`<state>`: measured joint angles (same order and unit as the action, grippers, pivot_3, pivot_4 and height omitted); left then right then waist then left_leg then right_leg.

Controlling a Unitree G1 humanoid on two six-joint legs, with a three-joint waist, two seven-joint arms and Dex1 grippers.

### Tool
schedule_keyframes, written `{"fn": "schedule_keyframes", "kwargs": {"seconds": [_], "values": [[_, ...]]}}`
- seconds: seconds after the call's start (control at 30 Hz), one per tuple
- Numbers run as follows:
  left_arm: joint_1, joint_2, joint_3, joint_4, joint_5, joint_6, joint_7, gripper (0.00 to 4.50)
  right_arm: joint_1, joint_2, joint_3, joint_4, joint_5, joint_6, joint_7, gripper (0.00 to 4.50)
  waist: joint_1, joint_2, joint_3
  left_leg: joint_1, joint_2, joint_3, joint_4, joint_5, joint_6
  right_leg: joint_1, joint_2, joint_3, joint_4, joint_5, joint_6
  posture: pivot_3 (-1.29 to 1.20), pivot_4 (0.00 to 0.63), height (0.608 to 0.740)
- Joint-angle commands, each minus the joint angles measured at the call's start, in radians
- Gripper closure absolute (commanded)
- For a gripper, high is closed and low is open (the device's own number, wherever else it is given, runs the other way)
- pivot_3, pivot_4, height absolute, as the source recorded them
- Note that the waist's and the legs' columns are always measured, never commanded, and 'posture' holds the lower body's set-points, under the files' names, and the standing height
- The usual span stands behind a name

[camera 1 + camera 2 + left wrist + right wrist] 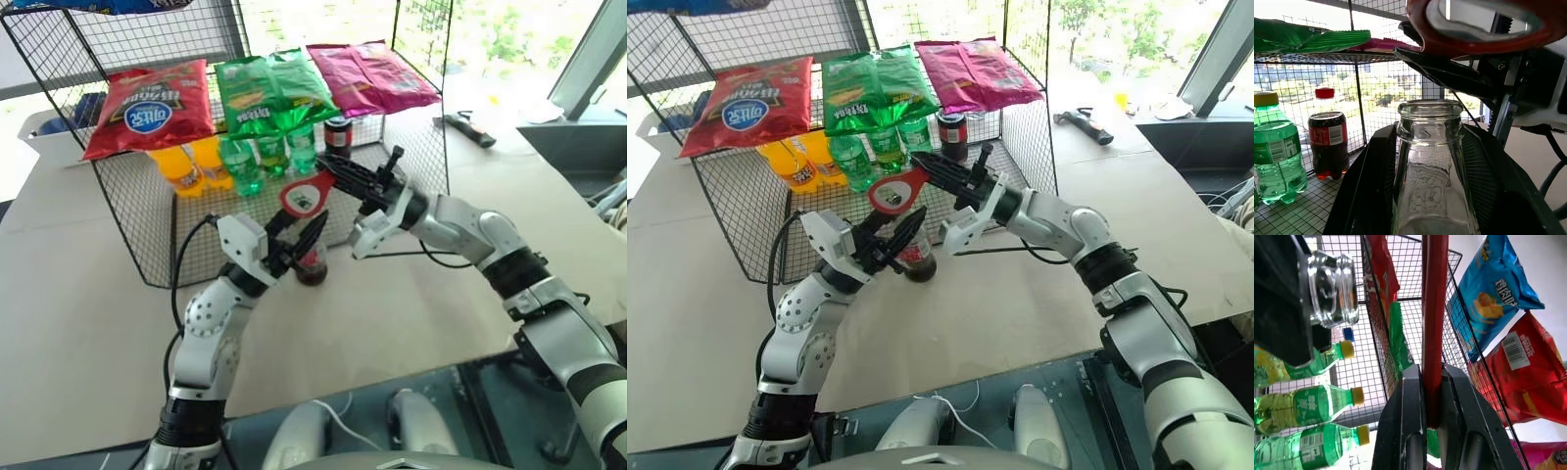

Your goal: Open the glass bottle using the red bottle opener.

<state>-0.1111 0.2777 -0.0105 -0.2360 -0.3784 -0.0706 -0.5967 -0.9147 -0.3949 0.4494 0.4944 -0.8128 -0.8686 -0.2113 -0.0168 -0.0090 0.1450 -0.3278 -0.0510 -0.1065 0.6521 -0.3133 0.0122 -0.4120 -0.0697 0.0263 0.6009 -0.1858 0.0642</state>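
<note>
L gripper [306,238] clamped the glass bottle [313,262] upright on the table [88,294] by the wire rack [137,206] — steadying it. R gripper [331,172] pinched the red bottle opener [304,195] by its handle, ring head just above the mouth — bottle already looked capless.

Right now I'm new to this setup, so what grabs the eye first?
The red bottle opener, clamped in the right gripper, hangs just above the glass bottle, whose mouth is bare and which the left gripper holds on the table. Behind them, a wire rack carries bright chip bags over green bottles.
</note>
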Motion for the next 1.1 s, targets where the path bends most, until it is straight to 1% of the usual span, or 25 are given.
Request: {"fn": "schedule_keyframes", "kwargs": {"seconds": [0.03,0.17,0.33,0.4,0.43,0.47,0.5,0.57,0.6,0.73,0.8,0.9,1.0,1.07,1.1], "values": [[0.044,0.009,-0.021,0.076,0.025,0.059,-0.001,2.99,0.002,0.007,-0.045,-0.021,0.056,0.005,-0.009,4.50,0.000,0.000,0.000,0.000,0.000,0.000,0.000,0.000,0.000,0.000,0.000,0.000,0.000,0.000,0.000,0.00,0.150,0.739],[0.050,0.009,-0.019,0.070,0.021,0.058,-0.002,2.99,0.019,0.028,-0.064,0.014,0.146,0.021,0.036,4.50,-0.001,0.000,0.000,0.000,0.000,0.000,0.000,0.000,0.000,0.000,0.000,0.000,0.000,0.000,0.000,0.00,0.150,0.739],[0.058,0.010,-0.013,0.055,0.006,0.048,-0.011,2.99,0.057,0.058,-0.079,0.063,0.310,0.037,0.163,4.50,0.000,0.000,0.000,0.000,0.000,0.000,0.000,0.000,0.000,0.000,0.000,0.000,0.000,0.000,0.000,0.00,0.150,0.739],[0.058,0.011,-0.010,0.047,-0.002,0.044,-0.020,2.05,0.076,0.071,-0.086,0.068,0.365,0.052,0.210,4.50,-0.001,0.001,0.001,0.000,0.000,0.000,0.000,0.000,0.000,0.000,0.000,0.000,0.000,0.000,0.000,0.00,0.150,0.739],[0.058,0.010,-0.009,0.044,-0.003,0.041,-0.020,1.89,0.084,0.075,-0.089,0.065,0.379,0.058,0.225,4.50,-0.002,0.001,0.002,0.000,0.000,0.000,0.000,0.000,0.000,0.000,0.000,0.000,-0.001,0.000,0.000,0.00,0.150,0.739],[0.059,0.009,-0.006,0.040,-0.007,0.041,-0.020,1.53,0.090,0.077,-0.090,0.061,0.388,0.062,0.240,4.50,-0.003,0.001,0.003,-0.001,0.000,0.000,0.000,0.000,0.000,0.000,0.000,0.000,-0.001,0.000,0.000,0.00,0.150,0.739],[0.058,0.007,-0.004,0.039,-0.009,0.042,-0.019,1.05,0.094,0.079,-0.091,0.058,0.392,0.064,0.250,4.50,-0.003,0.001,0.004,-0.001,0.000,0.000,-0.001,0.000,0.000,-0.001,0.000,0.000,-0.001,0.000,0.000,0.00,0.150,0.739],[0.057,0.005,0.000,0.040,-0.003,0.041,-0.016,0.32,0.100,0.085,-0.097,0.054,0.400,0.071,0.265,4.50,-0.004,-0.001,0.008,-0.003,0.000,0.000,-0.001,0.000,0.000,-0.004,0.000,0.000,-0.001,0.001,0.001,0.00,0.150,0.739],[0.056,0.003,0.002,0.039,-0.004,0.041,-0.017,0.08,0.103,0.088,-0.099,0.052,0.401,0.073,0.269,4.50,-0.004,-0.002,0.009,-0.005,0.001,-0.001,-0.001,0.000,0.000,-0.005,0.001,-0.001,-0.001,0.001,0.001,0.00,0.150,0.739],[0.057,0.000,0.004,0.031,-0.013,0.041,-0.027,0.08,0.110,0.096,-0.105,0.048,0.408,0.082,0.287,4.50,-0.003,-0.002,0.008,-0.018,0.001,0.000,0.000,0.000,0.000,-0.019,0.000,0.000,-0.001,0.001,0.001,0.00,0.150,0.739],[0.056,0.002,0.005,0.032,-0.011,0.040,-0.030,0.08,0.116,0.105,-0.108,0.054,0.433,0.092,0.309,4.50,-0.003,-0.002,0.009,-0.020,0.000,0.000,0.000,0.000,-0.001,-0.020,0.000,0.000,-0.003,0.001,0.001,0.00,0.150,0.739],[0.065,0.007,0.004,0.020,-0.017,0.046,-0.040,0.08,0.151,0.136,-0.121,0.052,0.554,0.158,0.410,4.50,-0.003,-0.002,0.009,-0.021,0.001,0.000,-0.003,0.000,0.000,-0.020,0.000,-0.001,-0.007,0.001,0.001,0.00,0.150,0.739],[0.083,0.017,0.001,0.001,-0.027,0.057,-0.058,0.08,0.228,0.183,-0.153,-0.014,0.752,0.355,0.575,4.50,-0.003,-0.002,0.009,-0.021,0.001,-0.001,-0.003,0.000,0.000,-0.020,0.000,-0.001,-0.008,0.001,0.001,0.00,0.150,0.739],[0.093,0.024,0.003,-0.010,-0.030,0.064,-0.066,0.08,0.288,0.198,-0.172,-0.104,0.886,0.578,0.688,4.50,-0.001,-0.002,0.009,-0.021,0.002,-0.001,-0.003,0.000,0.000,-0.020,0.000,-0.001,-0.008,0.001,0.001,0.00,0.150,0.739],[0.098,0.029,0.004,-0.016,-0.030,0.068,-0.071,0.08,0.319,0.199,-0.184,-0.162,0.936,0.699,0.718,4.50,0.000,-0.001,0.009,-0.022,0.003,-0.001,-0.003,0.000,0.000,-0.020,0.000,-0.001,-0.008,0.001,0.001,0.00,0.150,0.739]]}}
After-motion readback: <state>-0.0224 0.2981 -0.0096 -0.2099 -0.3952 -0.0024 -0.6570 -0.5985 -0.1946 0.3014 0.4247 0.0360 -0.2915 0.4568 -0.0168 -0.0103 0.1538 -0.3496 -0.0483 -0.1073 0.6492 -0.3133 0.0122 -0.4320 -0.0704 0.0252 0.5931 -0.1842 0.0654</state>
